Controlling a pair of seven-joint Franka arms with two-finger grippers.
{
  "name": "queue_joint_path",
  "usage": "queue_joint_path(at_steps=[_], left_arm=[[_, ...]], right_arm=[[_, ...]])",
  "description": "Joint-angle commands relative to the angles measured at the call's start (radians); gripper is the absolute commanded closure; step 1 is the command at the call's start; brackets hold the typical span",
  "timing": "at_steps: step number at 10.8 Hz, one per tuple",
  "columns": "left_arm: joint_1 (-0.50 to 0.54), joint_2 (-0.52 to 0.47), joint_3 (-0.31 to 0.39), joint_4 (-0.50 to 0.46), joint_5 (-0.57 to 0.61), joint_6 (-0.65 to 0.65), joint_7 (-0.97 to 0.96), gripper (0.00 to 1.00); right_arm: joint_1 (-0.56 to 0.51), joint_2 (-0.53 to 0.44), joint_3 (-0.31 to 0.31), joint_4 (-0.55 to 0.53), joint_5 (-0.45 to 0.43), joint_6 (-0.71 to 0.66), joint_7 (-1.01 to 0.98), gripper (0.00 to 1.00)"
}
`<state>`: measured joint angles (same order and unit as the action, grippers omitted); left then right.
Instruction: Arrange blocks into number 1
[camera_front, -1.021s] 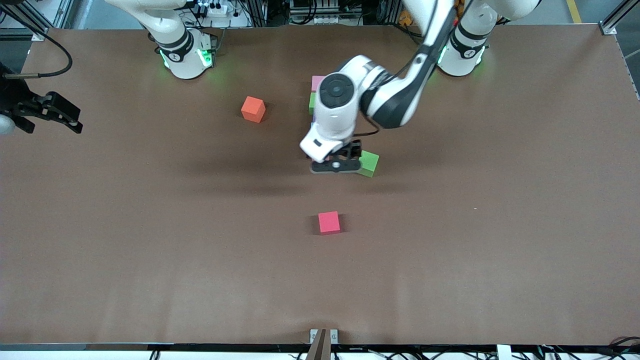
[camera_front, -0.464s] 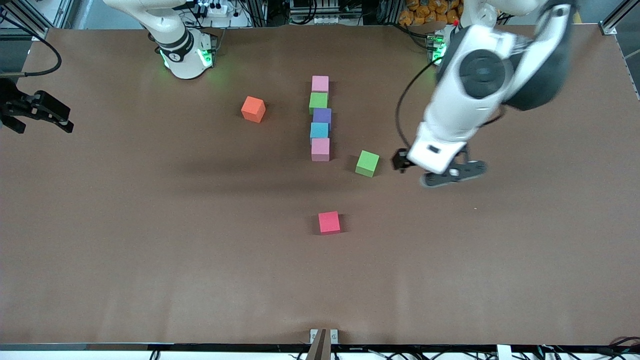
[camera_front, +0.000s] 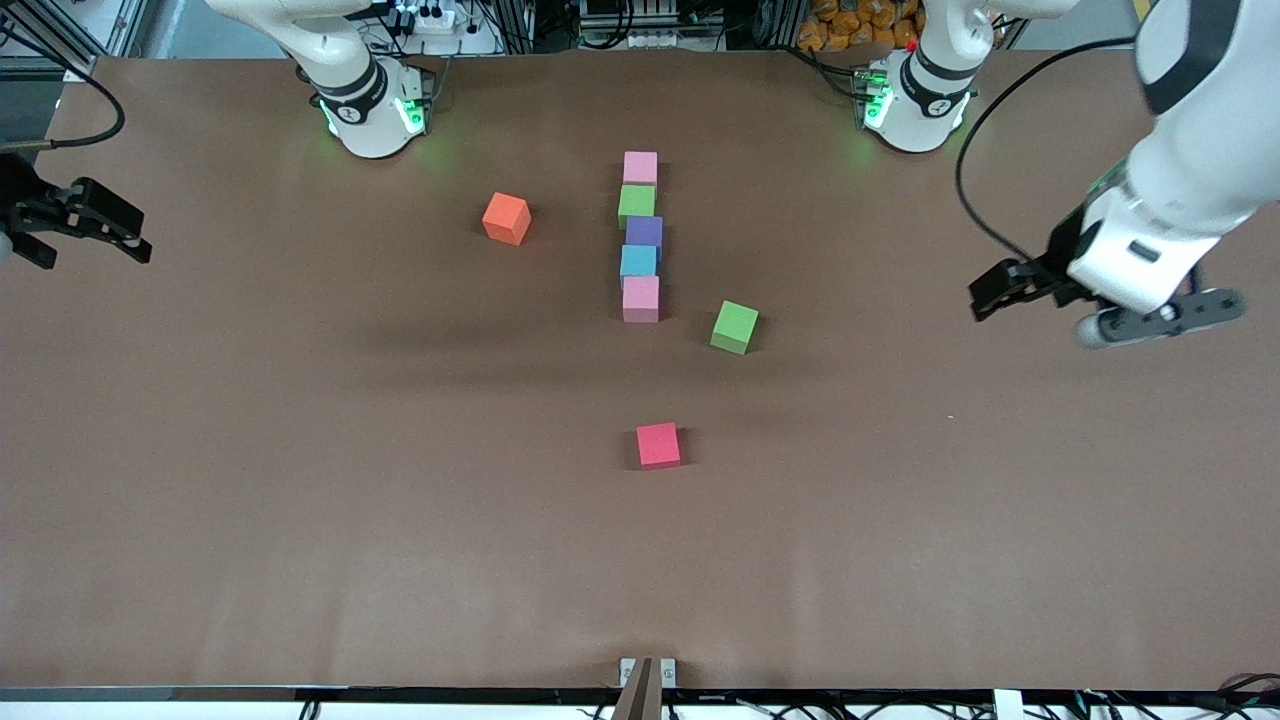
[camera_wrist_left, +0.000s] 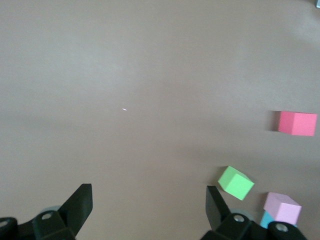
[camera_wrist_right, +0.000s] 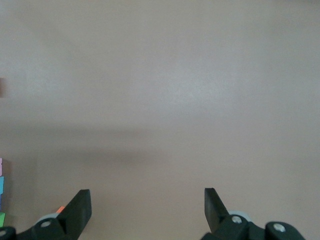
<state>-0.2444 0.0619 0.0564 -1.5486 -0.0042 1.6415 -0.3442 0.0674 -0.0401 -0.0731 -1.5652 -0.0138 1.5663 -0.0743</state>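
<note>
Five blocks in a touching column mid-bench (camera_front: 300, 560): pink block (camera_front: 640, 167), green block (camera_front: 636, 205), purple block (camera_front: 644, 232), light blue block (camera_front: 638, 261), second pink block (camera_front: 641, 299) nearest the camera. Beside that last one, apart: loose green block (camera_front: 735, 327). Red block (camera_front: 658, 445) nearer the camera; orange block (camera_front: 506, 218) toward the right arm's end. Left hand (camera_wrist_left: 147, 210) and right hand (camera_wrist_right: 147, 207) both wide open, empty, over bare bench at their own ends.
</note>
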Motion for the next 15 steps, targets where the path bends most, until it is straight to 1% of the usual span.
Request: queue_joint_path(at_steps=[1, 2, 3, 4, 7, 15], left_arm=[[0.140, -0.079, -0.110, -0.028, 0.039, -0.041, 0.089, 0.00], [0.164, -0.088, -0.115, -0.025, 0.041, -0.045, 0.121, 0.00], [0.192, -0.109, -0.124, -0.025, 0.039, -0.049, 0.198, 0.00], [0.201, -0.122, -0.124, -0.022, 0.038, -0.086, 0.208, 0.00], [0.201, -0.123, -0.116, -0.009, 0.039, -0.131, 0.206, 0.00], [0.195, -0.122, -0.121, 0.001, 0.006, -0.129, 0.208, 0.00]], right_arm=[[0.006, 0.014, -0.008, 0.022, 0.015, -0.037, -0.016, 0.00], [0.003, 0.014, -0.008, 0.022, 0.015, -0.046, -0.016, 0.00], [-0.001, 0.014, -0.008, 0.017, 0.014, -0.048, -0.016, 0.00], [-0.008, 0.014, -0.010, 0.013, 0.015, -0.049, -0.016, 0.00], [-0.014, 0.014, -0.010, 0.011, 0.015, -0.075, -0.018, 0.00], [-0.014, 0.023, -0.010, 0.007, 0.015, -0.068, -0.018, 0.00]])
